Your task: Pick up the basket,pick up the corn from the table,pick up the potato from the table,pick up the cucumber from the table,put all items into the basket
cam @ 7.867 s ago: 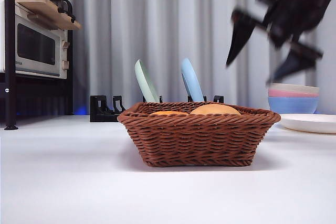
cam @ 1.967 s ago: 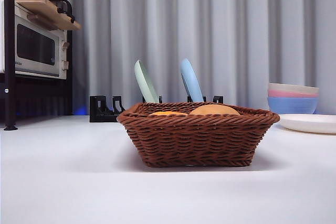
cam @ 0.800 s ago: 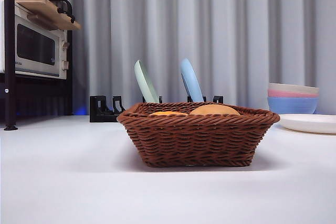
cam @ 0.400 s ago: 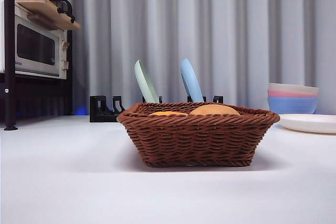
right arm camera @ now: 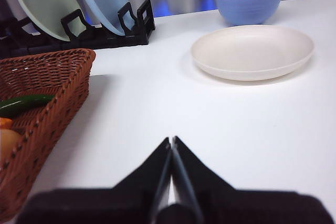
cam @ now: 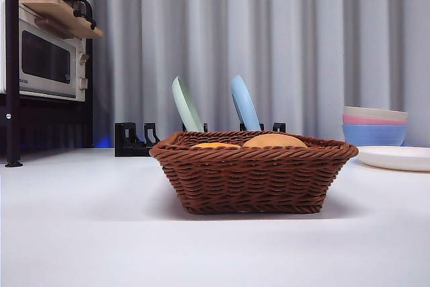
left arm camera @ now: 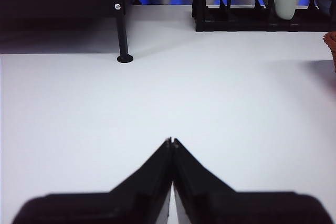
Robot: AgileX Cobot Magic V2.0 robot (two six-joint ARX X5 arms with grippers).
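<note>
The dark-brown wicker basket (cam: 252,176) stands on the white table (cam: 80,233) at the middle of the front view. Over its rim show the tan potato (cam: 274,140) and an orange sliver of the corn (cam: 215,144). The right wrist view shows a corner of the basket (right arm camera: 39,108) with the green cucumber (right arm camera: 23,104) lying inside, plus bits of the corn (right arm camera: 4,123) and potato (right arm camera: 8,142). My right gripper (right arm camera: 171,141) is shut and empty over bare table beside the basket. My left gripper (left arm camera: 171,141) is shut and empty over bare table, well away from the basket edge (left arm camera: 332,45).
A black dish rack (cam: 134,140) with a green plate (cam: 185,105) and a blue plate (cam: 244,103) stands behind the basket. Stacked pastel bowls (cam: 375,126) and a white plate (cam: 396,158) sit at the right. A microwave (cam: 47,62) on a black shelf stands at the left.
An arm with open jaws at the upper right earlier has left the front view. Over the last second nothing has moved.
</note>
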